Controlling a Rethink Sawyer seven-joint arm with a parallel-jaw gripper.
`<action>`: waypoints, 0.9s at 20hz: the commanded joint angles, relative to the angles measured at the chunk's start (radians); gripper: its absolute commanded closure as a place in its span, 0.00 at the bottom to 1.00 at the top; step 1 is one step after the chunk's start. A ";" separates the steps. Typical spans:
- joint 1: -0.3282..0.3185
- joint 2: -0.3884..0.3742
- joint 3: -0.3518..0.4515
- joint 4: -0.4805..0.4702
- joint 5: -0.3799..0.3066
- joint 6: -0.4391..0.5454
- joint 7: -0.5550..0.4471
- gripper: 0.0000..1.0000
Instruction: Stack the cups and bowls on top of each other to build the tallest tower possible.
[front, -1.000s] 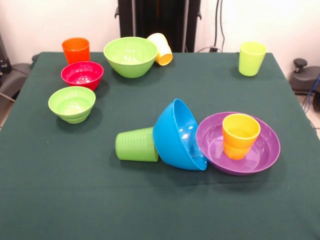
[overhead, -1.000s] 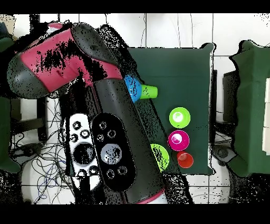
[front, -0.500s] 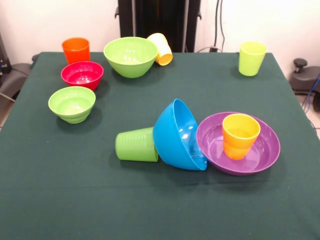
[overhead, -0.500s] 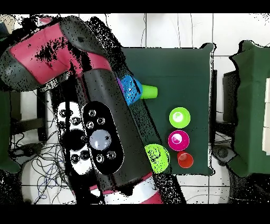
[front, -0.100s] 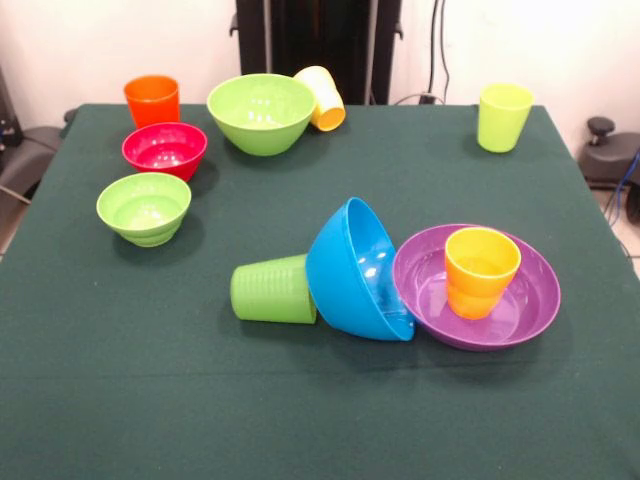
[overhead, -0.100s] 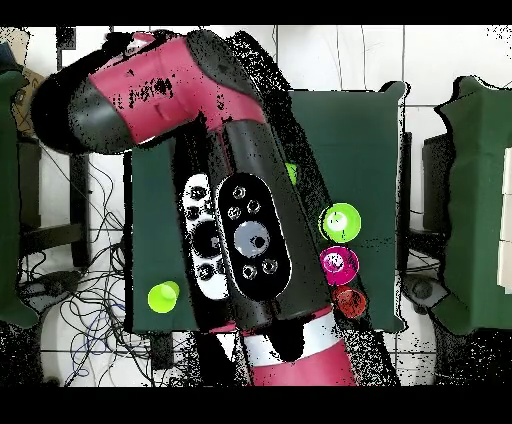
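From my station I see no tower worth the name — the only stack is the orange-yellow cup (front, -0.100s: 481, 271) standing upright inside the purple bowl (front, -0.100s: 530, 300). The blue bowl (front, -0.100s: 350, 270) is tipped on its side, its rim against the purple bowl, with the ribbed green cup (front, -0.100s: 272, 289) lying on its side touching the blue bowl's back. Well apart sit the large green bowl (front, -0.100s: 261, 112), the pale yellow cup (front, -0.100s: 321, 97) tipped over just beside it, the red bowl (front, -0.100s: 164, 149), the small green bowl (front, -0.100s: 144, 207), the orange cup (front, -0.100s: 152, 99) and the yellow-green cup (front, -0.100s: 502, 116). The arm (overhead, -0.100s: 245, 215) fills the overhead view and is absent from the front one; I cannot see the gripper, but it is open. Judgement: 1 sound base is needed first. I would right the blue bowl, approaching its raised rim from above, slowly, since a round shell on cloth will likely roll and could knock the purple bowl — then build on it with the smaller bowls and cups.
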 joint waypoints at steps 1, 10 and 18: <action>-0.063 0.071 0.062 0.102 -0.048 0.061 -0.234 0.00; -0.159 0.178 0.148 0.075 -0.093 -0.002 -0.357 0.00; -0.231 0.296 0.235 -0.026 -0.132 0.026 -0.505 0.00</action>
